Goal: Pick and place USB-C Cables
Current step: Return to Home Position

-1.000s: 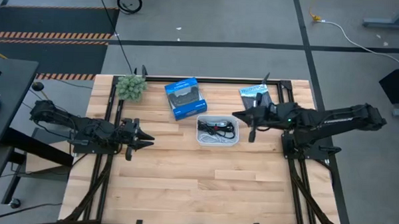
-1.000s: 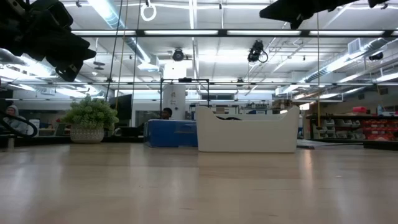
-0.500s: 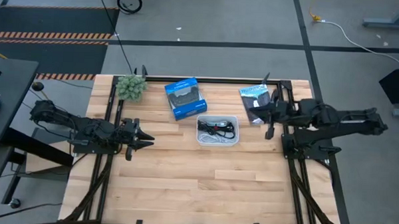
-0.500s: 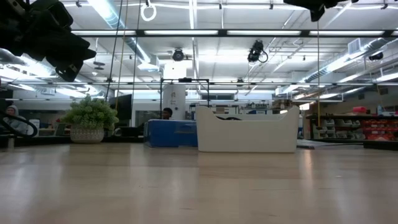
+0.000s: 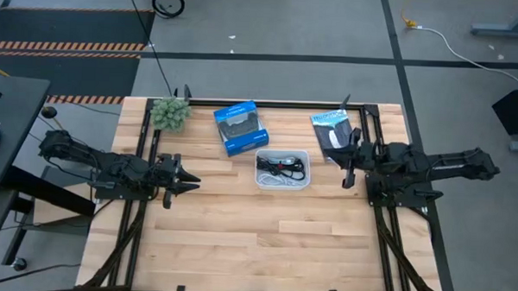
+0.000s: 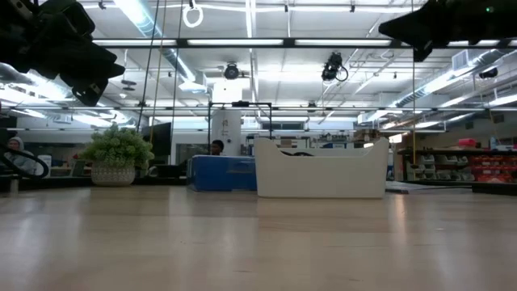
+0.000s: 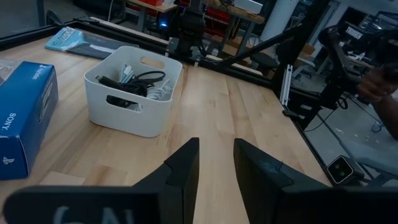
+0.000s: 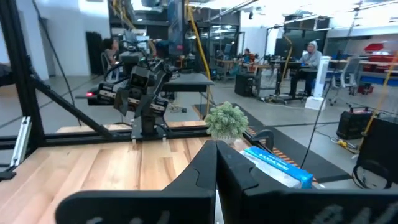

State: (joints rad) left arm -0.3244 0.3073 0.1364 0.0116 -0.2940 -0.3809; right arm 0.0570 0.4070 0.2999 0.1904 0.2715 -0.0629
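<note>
The right tool (image 5: 345, 173), closed and empty, has retreated from the white bin (image 5: 308, 169). The USB-C cables (image 5: 280, 168) lie inside, so the job seems finished. The left tool (image 5: 188, 184) waits left of the bin, narrowly parted.

Matt wood table (image 5: 238, 235) — smooth plastic bin (image 7: 152, 121)

The table (image 5: 264, 241) under me is pale wooden planking with a black metal frame along its edges, filling the middle and lower part of the high view. Four things stand on it, all in the upper half. A small potted plant (image 5: 169, 113) is at the upper left corner. A blue box (image 5: 241, 128) lies right of it, and a white bin (image 5: 283, 169) stands just below and right of the box. A black-and-white packet (image 5: 333, 128) lies flat at the upper right.
</note>
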